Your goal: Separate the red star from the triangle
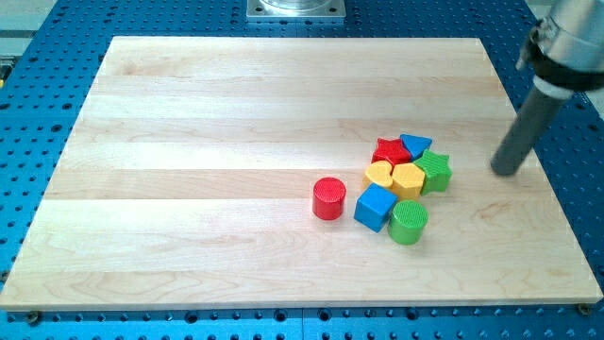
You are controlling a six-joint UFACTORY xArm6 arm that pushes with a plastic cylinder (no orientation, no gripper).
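The red star [391, 150] sits at the top of the block cluster, touching the blue triangle [415, 144] on its right. The arm has no pincer; its tip [506, 171] rests apart, right of the green star [435, 171].

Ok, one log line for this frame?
my tip: right of cluster, touching nothing | red star block: against blue triangle block | separation: not started
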